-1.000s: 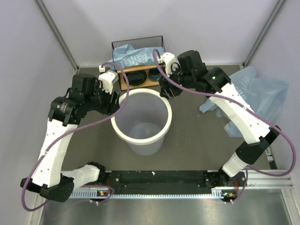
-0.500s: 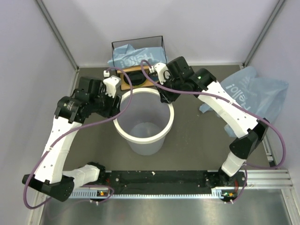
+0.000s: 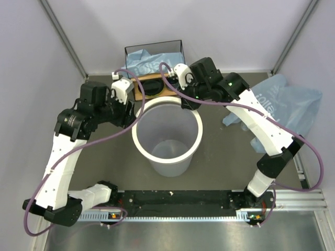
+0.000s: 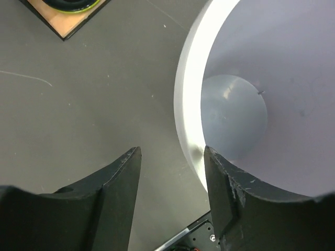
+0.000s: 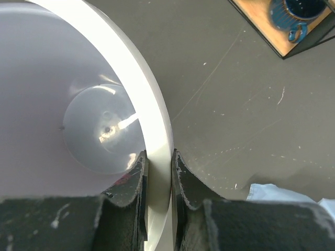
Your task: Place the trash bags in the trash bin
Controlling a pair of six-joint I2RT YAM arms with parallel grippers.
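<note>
The trash bin (image 3: 137,137), a translucent bucket with a thick white ring rim, stands upright and empty in the middle of the table. My right gripper (image 3: 187,103) is shut on the rim's far right part, one finger inside and one outside (image 5: 158,154). My left gripper (image 3: 131,112) is open at the rim's far left. In the left wrist view (image 4: 171,149) the rim (image 4: 187,94) runs close by the right finger. One light-blue trash bag (image 3: 293,104) lies at the right wall. Another (image 3: 149,64) is bunched on the shelf at the back.
A black-wire-framed wooden shelf (image 3: 138,90) stands right behind the bin, with dark bowls (image 3: 153,86) and a blue cup (image 5: 290,13) on it. Its corner shows in the left wrist view (image 4: 63,23). A corner of the right-hand bag (image 5: 277,192) lies near my right gripper.
The bin has shifted to the right and a little nearer, with my right gripper on its rim. My left arm came in towards the rim, then drew back slightly left.
</note>
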